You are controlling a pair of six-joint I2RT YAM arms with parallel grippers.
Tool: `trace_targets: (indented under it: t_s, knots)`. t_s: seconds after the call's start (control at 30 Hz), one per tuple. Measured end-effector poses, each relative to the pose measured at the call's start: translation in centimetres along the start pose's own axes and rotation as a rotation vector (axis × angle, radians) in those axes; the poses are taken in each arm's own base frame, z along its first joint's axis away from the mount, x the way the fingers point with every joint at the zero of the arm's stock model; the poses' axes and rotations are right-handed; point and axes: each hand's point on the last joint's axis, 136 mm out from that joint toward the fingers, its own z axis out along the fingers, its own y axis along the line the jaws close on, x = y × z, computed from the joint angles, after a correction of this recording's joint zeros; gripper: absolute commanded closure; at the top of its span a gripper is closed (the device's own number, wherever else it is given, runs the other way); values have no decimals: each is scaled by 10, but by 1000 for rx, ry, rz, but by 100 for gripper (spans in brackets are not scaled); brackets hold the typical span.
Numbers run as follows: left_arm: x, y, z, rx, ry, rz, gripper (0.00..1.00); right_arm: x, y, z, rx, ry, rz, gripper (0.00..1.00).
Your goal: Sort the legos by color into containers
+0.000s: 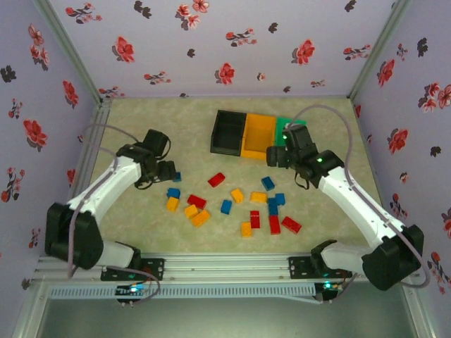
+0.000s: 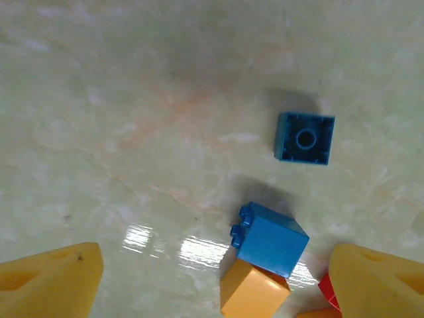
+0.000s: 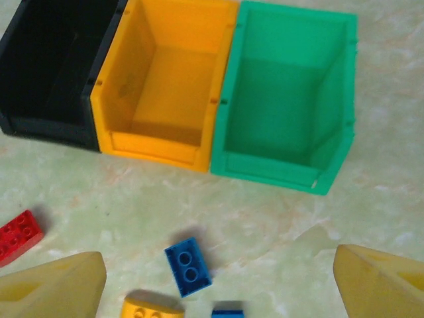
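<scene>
Red, blue and orange-yellow legos lie scattered on the table in front of the arms. The black bin, orange bin and green bin stand joined at the back. My left gripper hangs open by the left end of the scatter. Its wrist view shows a blue brick beside an orange one between the fingers, and an upturned blue brick beyond. My right gripper is open in front of the bins, above an upturned blue brick.
Flowered walls close in the table on three sides. In the right wrist view the black bin, orange bin and green bin look empty. A red brick and a yellow brick lie near the right fingers.
</scene>
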Motion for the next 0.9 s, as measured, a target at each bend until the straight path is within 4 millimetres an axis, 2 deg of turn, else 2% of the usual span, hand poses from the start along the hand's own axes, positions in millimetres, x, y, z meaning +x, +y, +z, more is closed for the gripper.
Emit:
trace_targets:
  t_s: [0.13,0.3,0.5,0.73,0.9]
  knots:
    - [6,-9,23,2,69,11,17,5,12,1,-21,13,1,13]
    - [11,-16,46,0,122,23,19,9,18,0,-32,18,10,15]
    - [3,-31,54,56,100,17,20,18,19,4,-28,44,19,17]
    - [-2,-41,70,67,117,39,35,25,23,10,-25,72,2,19]
    - [-3,-46,80,66,137,62,38,28,25,9,-27,78,0,20]
